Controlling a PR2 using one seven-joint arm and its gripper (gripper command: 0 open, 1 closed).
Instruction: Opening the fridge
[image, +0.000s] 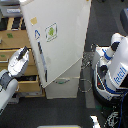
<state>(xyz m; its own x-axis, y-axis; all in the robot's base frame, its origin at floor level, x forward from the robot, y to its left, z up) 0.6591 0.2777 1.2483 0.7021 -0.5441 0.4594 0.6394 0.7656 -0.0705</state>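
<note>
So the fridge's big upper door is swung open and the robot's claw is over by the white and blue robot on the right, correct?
Not quite. The fridge door is swung open, but the claw is at the exterior view's left, in front of the wooden cabinet, not by the white and blue robot.

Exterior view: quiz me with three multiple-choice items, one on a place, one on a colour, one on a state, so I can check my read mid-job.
1. Where does the white and blue robot body stand relative to the fridge?
A. the exterior view's left
B. the exterior view's right
C. on top of it

2. What colour is the drawer cabinet?
A. tan
B. red
C. black

3. How is the upper door?
A. removed
B. shut flush
C. swung out

Answers:
1. B, the robot body stands right of the fridge.
2. A, the drawer cabinet is tan wood.
3. C, the bottom edge of the upper door slants across the lower drawers.
</note>
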